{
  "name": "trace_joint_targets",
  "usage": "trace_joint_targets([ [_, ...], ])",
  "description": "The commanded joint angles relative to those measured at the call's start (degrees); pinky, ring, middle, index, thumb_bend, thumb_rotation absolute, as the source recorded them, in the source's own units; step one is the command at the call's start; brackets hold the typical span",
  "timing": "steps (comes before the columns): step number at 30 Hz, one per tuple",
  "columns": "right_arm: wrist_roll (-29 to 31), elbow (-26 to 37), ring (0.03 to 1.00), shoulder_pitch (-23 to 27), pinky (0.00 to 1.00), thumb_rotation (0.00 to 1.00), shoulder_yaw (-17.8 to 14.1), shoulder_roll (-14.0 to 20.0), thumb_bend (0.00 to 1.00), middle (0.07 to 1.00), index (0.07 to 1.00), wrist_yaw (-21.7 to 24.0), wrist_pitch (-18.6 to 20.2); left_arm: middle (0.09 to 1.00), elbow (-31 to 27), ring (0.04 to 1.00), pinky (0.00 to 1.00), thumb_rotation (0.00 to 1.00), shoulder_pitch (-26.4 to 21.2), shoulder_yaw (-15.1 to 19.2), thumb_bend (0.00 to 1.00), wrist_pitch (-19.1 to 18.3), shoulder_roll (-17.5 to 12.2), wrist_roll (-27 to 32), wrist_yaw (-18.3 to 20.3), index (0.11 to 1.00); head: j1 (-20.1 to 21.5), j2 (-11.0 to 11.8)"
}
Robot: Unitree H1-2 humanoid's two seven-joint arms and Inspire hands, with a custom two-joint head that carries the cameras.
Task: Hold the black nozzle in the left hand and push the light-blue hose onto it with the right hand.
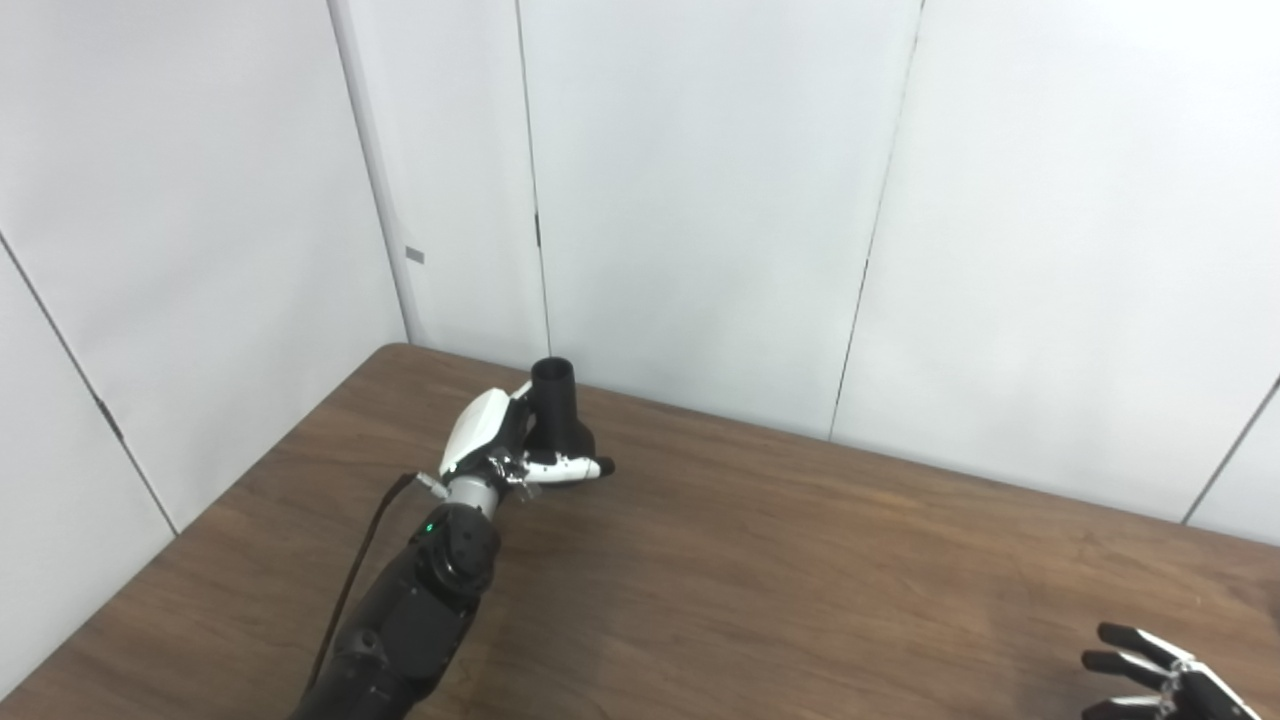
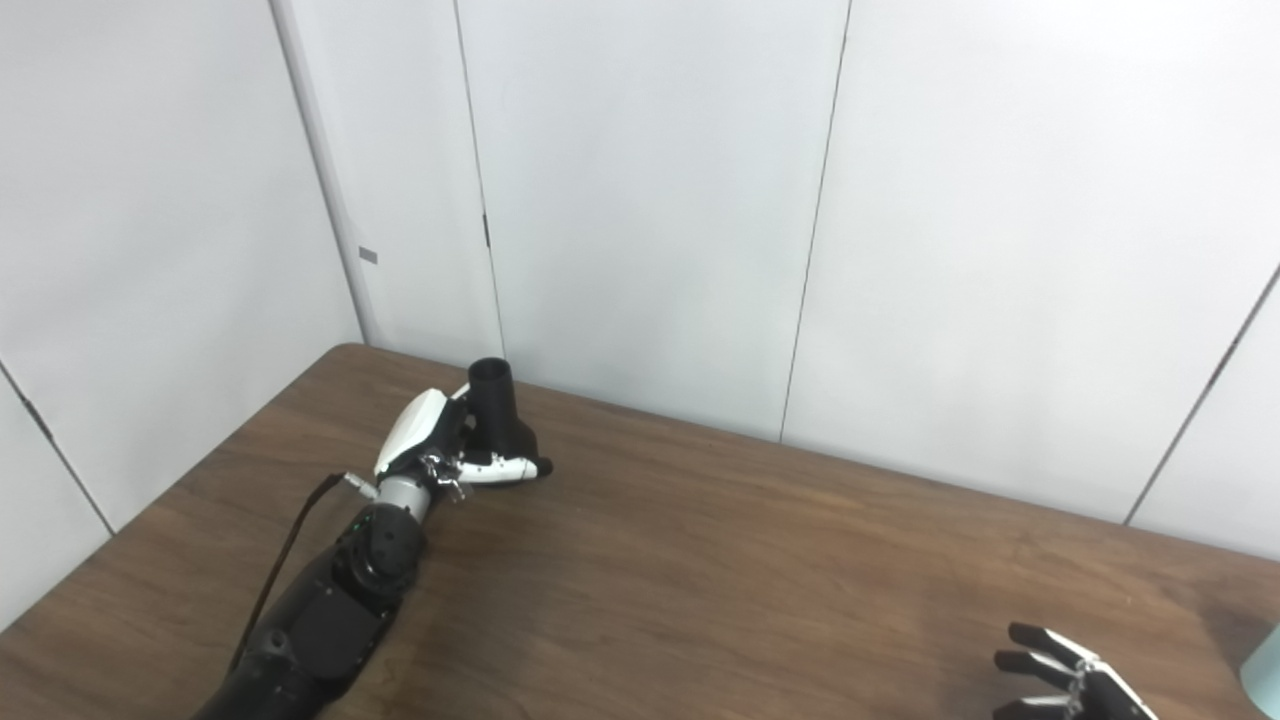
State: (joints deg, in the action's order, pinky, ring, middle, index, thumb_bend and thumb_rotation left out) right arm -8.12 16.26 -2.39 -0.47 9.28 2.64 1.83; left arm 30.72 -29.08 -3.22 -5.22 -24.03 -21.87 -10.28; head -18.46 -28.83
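While left robot hand (image 1: 500, 440) grips nozzle (image 1: 558, 405), right (image 2: 1070, 680) seemingly spreads.

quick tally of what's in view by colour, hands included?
Black: 1, the black plastic funnel-shaped nozzle, upright in the left hand.
Light blue: 1, a light-blue object at the right edge of the right eye view, mostly cut off.
Brown: 1, the dark wood-grain table.
Black and white: 2, the left hand and the open, empty right hand.
Total: 5.
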Motion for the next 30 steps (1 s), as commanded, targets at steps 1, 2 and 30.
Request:
trace_joint_targets([
  [1, 0.05, 2.65, 0.52, 0.74, 0.39, 0.0, -0.37, 0.24, 0.6, 0.679, 0.745, -0.07, -0.49, 0.754, 2.04, 0.703, 0.6, 0.16, -1.11, -0.8, 0.88, 1.94, 0.5, -1.13, -1.51, 0.792, -0.04, -0.13],
  [2, -0.04, 2.78, 0.519, 0.71, 0.39, 0.0, -0.36, 0.25, 0.6, 0.678, 0.745, -0.07, -0.38, 0.667, 2.53, 0.622, 0.54, 0.07, -1.15, -0.75, 0.83, 2.55, 0.61, -1.4, -2.54, 0.717, 0.01, -0.21],
  [30, -0.17, 0.7, 0.531, 1.92, 0.4, 0.0, -0.36, -0.79, 0.57, 0.682, 0.763, -0.93, -0.65, 0.437, 4.39, 0.392, 0.35, 0.0, 5.0, -5.9, 0.52, 19.79, 5.75, -4.07, -12.66, 0.509, 7.49, -3.18],
])
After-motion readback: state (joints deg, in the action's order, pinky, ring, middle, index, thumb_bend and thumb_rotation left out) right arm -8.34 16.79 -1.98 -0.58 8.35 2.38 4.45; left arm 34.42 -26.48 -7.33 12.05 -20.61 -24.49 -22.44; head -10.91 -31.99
